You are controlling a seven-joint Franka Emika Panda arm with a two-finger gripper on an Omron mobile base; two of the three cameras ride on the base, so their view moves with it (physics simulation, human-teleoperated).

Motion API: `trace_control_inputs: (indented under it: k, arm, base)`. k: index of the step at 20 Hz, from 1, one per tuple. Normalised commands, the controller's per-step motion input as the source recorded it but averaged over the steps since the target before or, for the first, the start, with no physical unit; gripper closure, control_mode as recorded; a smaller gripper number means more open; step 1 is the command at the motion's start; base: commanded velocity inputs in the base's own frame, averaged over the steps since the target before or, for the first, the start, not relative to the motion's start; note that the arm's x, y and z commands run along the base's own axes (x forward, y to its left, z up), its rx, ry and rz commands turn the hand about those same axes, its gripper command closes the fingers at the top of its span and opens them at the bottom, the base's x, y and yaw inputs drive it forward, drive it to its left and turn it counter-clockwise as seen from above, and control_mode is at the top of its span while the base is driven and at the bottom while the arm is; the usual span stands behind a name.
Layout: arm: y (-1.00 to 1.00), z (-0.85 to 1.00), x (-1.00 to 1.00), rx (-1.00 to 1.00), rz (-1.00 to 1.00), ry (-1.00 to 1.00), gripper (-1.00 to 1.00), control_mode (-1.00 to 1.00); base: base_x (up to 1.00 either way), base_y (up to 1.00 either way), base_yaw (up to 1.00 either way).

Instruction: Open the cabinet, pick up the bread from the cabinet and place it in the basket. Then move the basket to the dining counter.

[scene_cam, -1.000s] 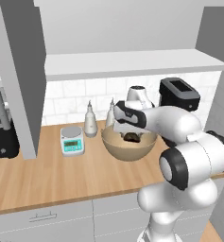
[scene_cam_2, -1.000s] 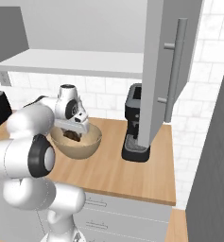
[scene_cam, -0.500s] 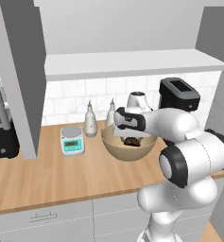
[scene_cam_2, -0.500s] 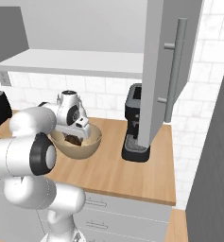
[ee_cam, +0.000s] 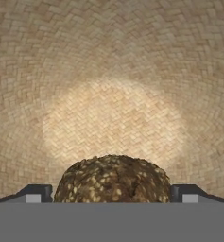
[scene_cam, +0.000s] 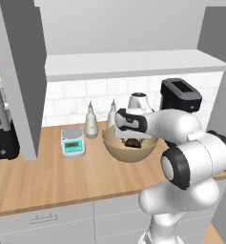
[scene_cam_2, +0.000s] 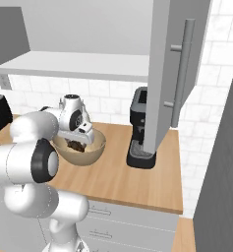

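Inside the large round tan woven basket, on the tile-backed wooden counter, the white arm's two-finger gripper is sinking slightly lower than a second ago, its wrist now dipping toward the rim. Small dark brown seeded bread is lying on the basket's woven floor between the dark fingertips, which are standing fully apart on either side, neither visibly pressing it. Judgement: bread is being released, placement nearly complete; basket transfer is remaining. Grey wall cabinet door is hanging open.
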Motion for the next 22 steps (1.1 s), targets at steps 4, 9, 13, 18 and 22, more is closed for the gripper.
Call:
trace_control_inputs:
  k: [4,9,13,18,22]
  arm:
    - [0.0,0.0,0.0,0.0,0.0,0.0,-1.0,-1.0]
    - [0.0,0.0,0.01,-0.03,0.06,-0.08,-1.0,-1.0]
    - [0.0,0.01,0.21,-0.04,0.08,-0.08,-1.0,-1.0]
    - [0.0,0.0,0.3,0.0,0.0,0.0,-1.0,-1.0]
    - [-0.07,0.0,0.38,0.0,0.0,0.0,-1.0,-1.0]
  base:
    - [0.0,0.0,0.0]
    - [0.0,0.0,0.0]
    - [0.0,0.0,0.0]
    - [0.0,0.0,0.0]
    - [0.0,0.0,0.0]
